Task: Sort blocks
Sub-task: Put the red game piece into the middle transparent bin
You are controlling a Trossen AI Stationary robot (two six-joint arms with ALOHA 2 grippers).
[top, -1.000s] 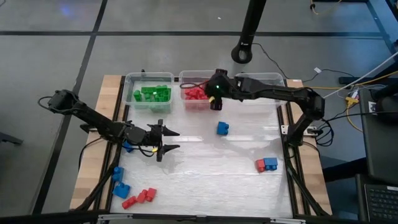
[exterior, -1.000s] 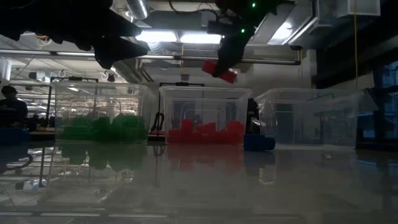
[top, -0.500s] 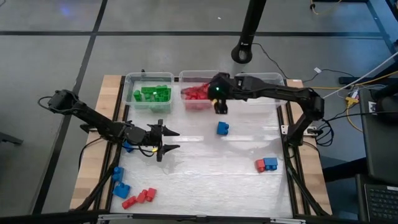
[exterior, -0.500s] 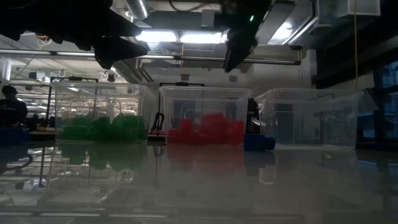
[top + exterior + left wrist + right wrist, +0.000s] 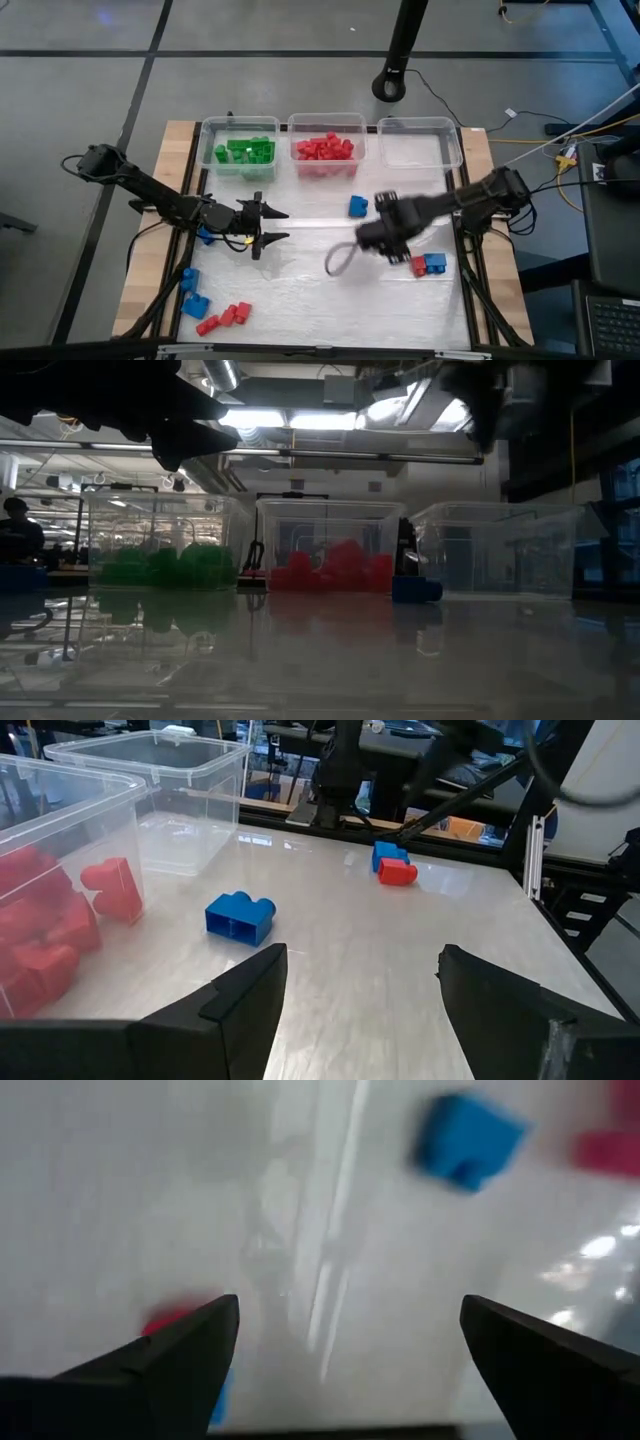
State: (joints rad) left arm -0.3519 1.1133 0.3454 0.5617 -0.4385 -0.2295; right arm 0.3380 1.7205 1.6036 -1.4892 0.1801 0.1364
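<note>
Red blocks (image 5: 323, 149) fill the middle far bin (image 5: 326, 124), green ones the left bin. Right tool (image 5: 372, 236), fingers apart and empty, hangs mid-table beside a red-blue pair (image 5: 428, 264). Left tool (image 5: 272, 226), fingers apart, waits at left.

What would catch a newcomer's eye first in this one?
Three clear bins line the table's far edge: the green bin and red bin hold sorted blocks, while the right-hand bin looks empty. The right gripper hangs open over mid-table, near a red and blue pair. More loose blocks sit at the near-left corner, beyond the open left gripper.
</note>
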